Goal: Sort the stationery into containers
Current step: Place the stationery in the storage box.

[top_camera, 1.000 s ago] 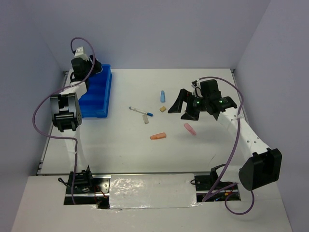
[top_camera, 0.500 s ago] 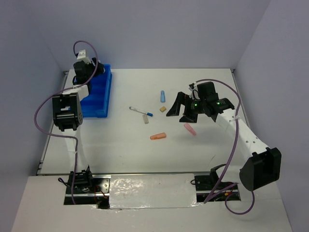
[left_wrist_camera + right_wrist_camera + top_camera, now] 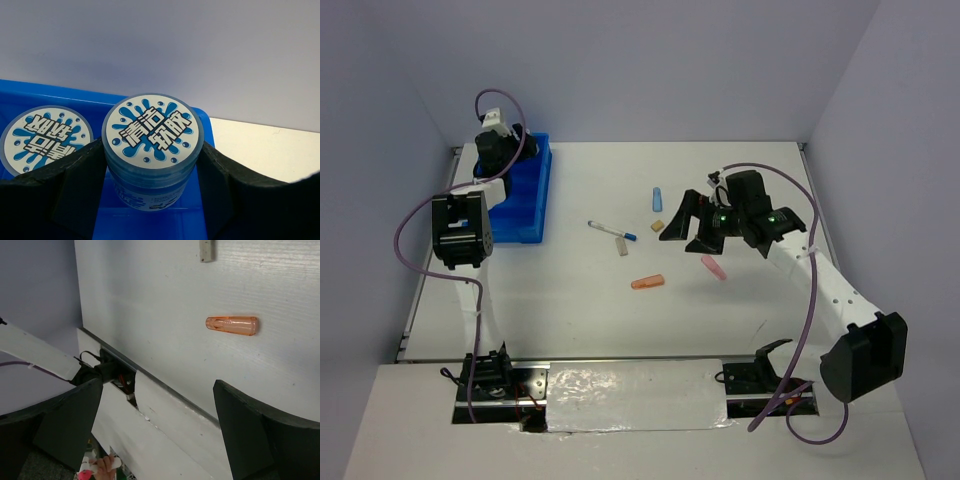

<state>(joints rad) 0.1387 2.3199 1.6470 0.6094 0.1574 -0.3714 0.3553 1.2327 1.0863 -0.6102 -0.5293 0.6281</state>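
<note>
The blue tray stands at the far-left corner of the bench. One round blue-and-white tub lies inside. The left jaws pinch the second tub beside it, within the tray. The right jaws are spread wide and empty, right of mid-bench. Unsorted on the bench: pen, orange stick, pink stick, light-blue stick, two erasers.

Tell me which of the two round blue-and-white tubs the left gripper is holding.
The right-hand tub in the left wrist view: the left gripper clamps its sides. The other tub stands outside the fingers, to their left, in the blue tray.
</note>
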